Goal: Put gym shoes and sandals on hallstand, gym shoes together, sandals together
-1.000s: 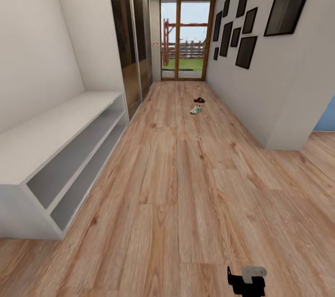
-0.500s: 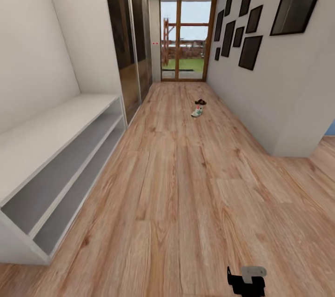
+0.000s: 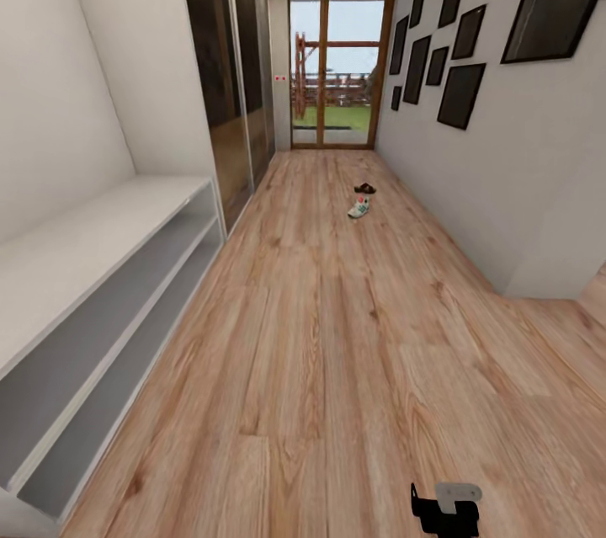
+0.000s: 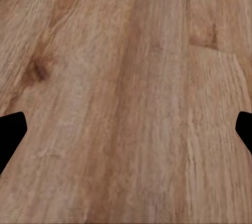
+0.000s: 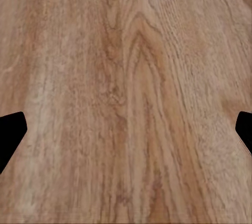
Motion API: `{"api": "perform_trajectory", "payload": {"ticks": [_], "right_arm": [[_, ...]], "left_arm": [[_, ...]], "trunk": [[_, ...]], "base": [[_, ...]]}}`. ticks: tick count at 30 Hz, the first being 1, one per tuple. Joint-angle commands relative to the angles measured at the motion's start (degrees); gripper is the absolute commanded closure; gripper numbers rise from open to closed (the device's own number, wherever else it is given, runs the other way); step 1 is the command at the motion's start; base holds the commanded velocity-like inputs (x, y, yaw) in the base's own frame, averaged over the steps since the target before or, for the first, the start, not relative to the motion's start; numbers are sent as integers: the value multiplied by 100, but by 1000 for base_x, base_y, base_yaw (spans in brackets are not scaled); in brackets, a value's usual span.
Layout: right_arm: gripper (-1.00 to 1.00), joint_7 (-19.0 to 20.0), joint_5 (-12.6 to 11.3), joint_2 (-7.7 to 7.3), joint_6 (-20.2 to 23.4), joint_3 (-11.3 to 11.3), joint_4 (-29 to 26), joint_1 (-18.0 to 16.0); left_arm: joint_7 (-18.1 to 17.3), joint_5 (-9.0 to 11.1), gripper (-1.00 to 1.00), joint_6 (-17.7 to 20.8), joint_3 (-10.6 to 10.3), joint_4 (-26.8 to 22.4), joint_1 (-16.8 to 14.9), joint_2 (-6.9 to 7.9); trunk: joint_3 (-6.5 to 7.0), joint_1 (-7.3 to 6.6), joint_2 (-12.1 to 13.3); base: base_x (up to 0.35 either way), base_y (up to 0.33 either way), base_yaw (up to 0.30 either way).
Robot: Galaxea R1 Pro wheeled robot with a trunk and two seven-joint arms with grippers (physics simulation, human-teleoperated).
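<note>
Far down the corridor floor (image 3: 337, 336) lies one white gym shoe (image 3: 359, 206) with green and red marks. A dark brown sandal (image 3: 364, 189) rests just beyond it, close to the right wall. The pale grey hallstand (image 3: 93, 269) runs along the left wall, its two shelf levels bare. Both wrist views look straight down at wood planks. The left gripper (image 4: 126, 129) has its black fingertips (image 4: 10, 134) spread wide, nothing between them. The right gripper (image 5: 126, 129) is spread the same way over bare floor. A black and grey piece of my right arm (image 3: 446, 508) shows at the head view's lower edge.
Dark mirrored wardrobe doors (image 3: 227, 92) follow the hallstand on the left. Black picture frames (image 3: 438, 66) hang on the right wall, which ends at a corner (image 3: 522, 285). A glazed wooden door (image 3: 337, 66) closes the far end.
The whole head view has shifted: the camera moved forward down the corridor, so the hallstand slides down and left and the shoes look slightly nearer. The shoes themselves have not moved.
</note>
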Motion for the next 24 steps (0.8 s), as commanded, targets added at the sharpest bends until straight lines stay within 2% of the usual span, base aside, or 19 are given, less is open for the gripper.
{"api": "perform_trajectory", "payload": {"ticks": [1, 24], "right_arm": [[-100, -45, 49, 0, -5, 3, 5, -3], [-100, -59, 41, 0, -5, 3, 5, 0]], "left_arm": [[-55, 57, -100, 1, 8, 7, -4, 1], [-51, 58, -100, 1, 17, 7, -4, 5]], "trunk": [[-5, 2, -2], [-5, 2, -2]], "base": [[338, 0, 0], [338, 0, -1]]}}
